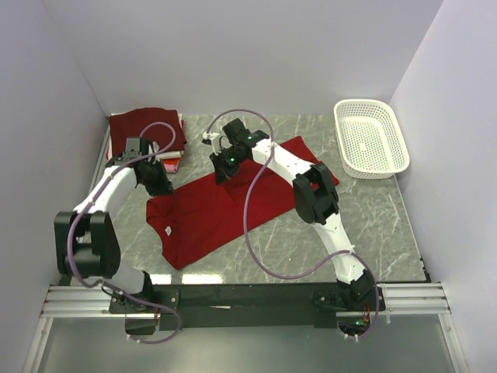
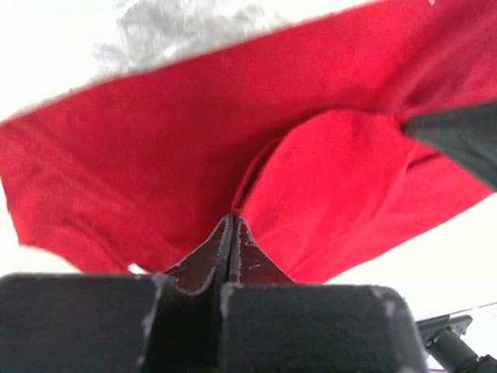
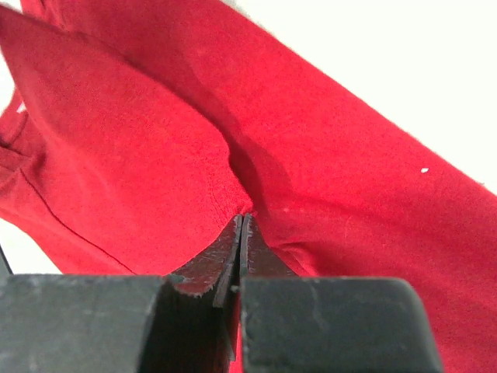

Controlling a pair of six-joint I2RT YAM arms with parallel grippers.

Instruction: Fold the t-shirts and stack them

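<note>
A bright red t-shirt (image 1: 225,210) lies spread on the marble table, collar toward the near left. My left gripper (image 1: 159,183) is shut on the shirt's far left edge; the left wrist view shows its closed fingertips (image 2: 231,225) pinching red cloth (image 2: 155,155). My right gripper (image 1: 224,167) is shut on the shirt's far edge near the middle; the right wrist view shows red fabric (image 3: 326,194) pinched at the tips (image 3: 242,221). A folded dark maroon t-shirt (image 1: 146,128) tops a stack at the back left, with pink and white edges (image 1: 171,162) below it.
A white perforated plastic basket (image 1: 370,137) stands at the back right. White walls enclose the table on three sides. The arm bases sit on a black rail (image 1: 248,297) at the near edge.
</note>
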